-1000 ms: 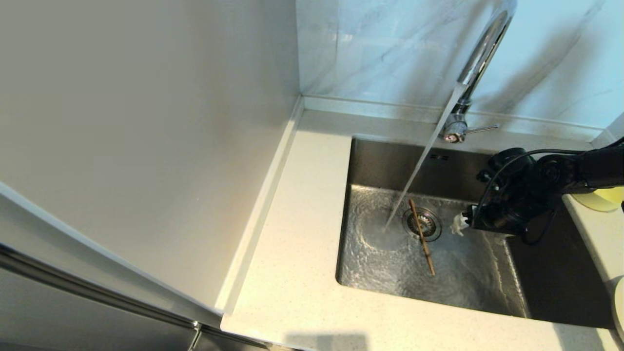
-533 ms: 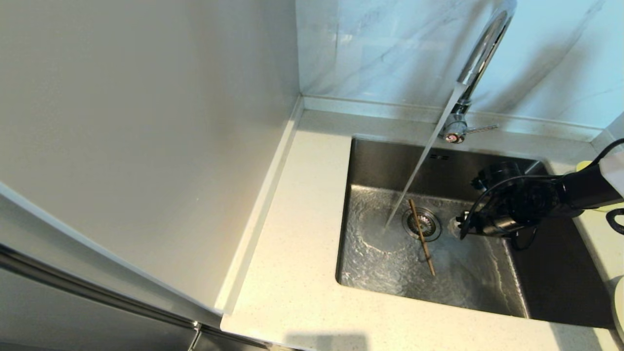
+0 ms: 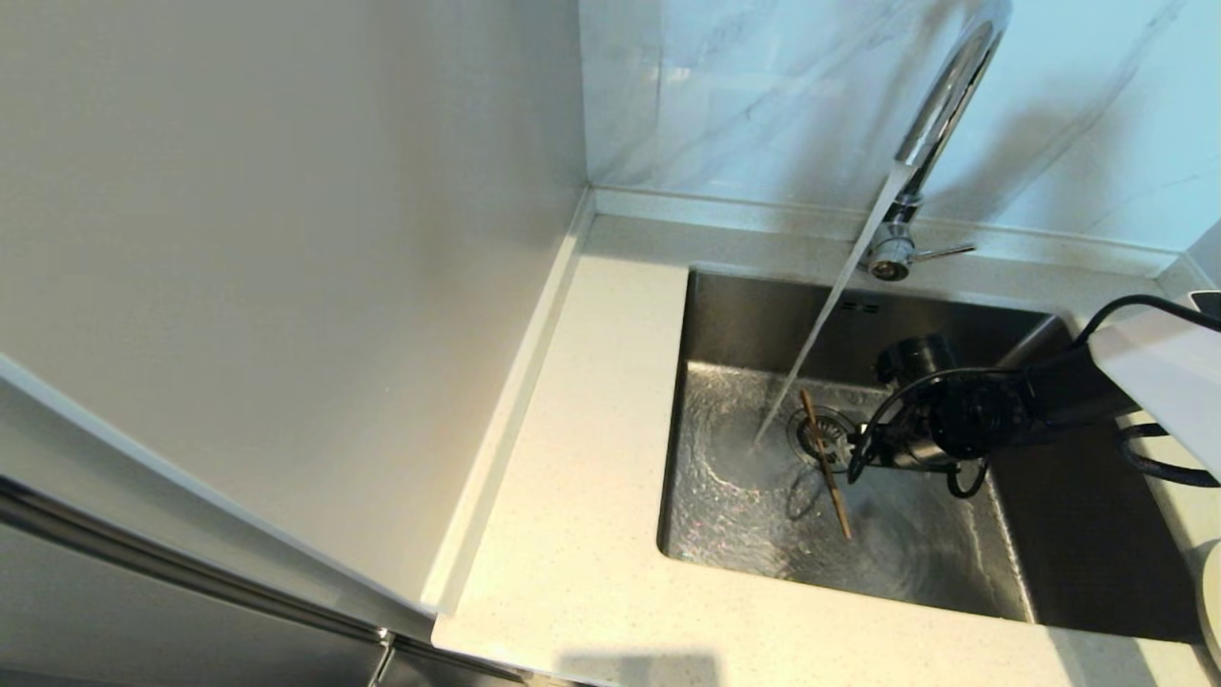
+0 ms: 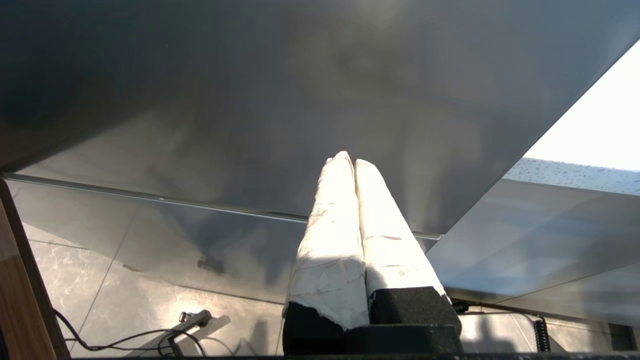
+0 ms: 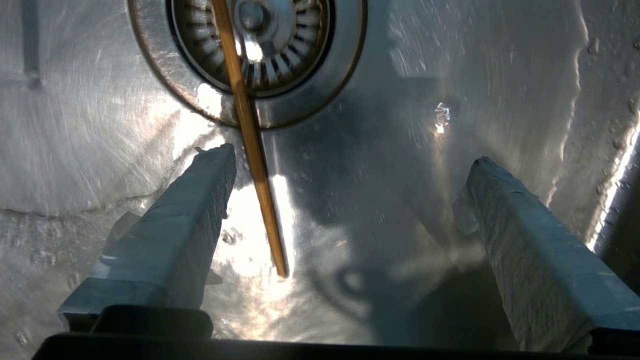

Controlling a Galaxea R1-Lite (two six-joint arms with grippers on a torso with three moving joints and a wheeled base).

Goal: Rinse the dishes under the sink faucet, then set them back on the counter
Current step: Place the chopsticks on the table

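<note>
My right pincer [image 5: 345,190] hangs low inside the sink [image 3: 916,563], just beside the drain strainer [image 3: 825,434], its two taped fingers [image 5: 195,210] spread wide with nothing between them. The chopstick lies on the sink floor, one end across the strainer, close by one finger. The faucet [image 3: 940,105] pours a stream that lands beside the strainer. My left pincer [image 4: 352,160] is parked away from the sink, fingers pressed together.

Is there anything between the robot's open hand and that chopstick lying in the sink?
Nothing but wet sink floor. In the right wrist view, the chopstick lies across the drain, close beside one finger of the right hand, inside its open gap.
</note>
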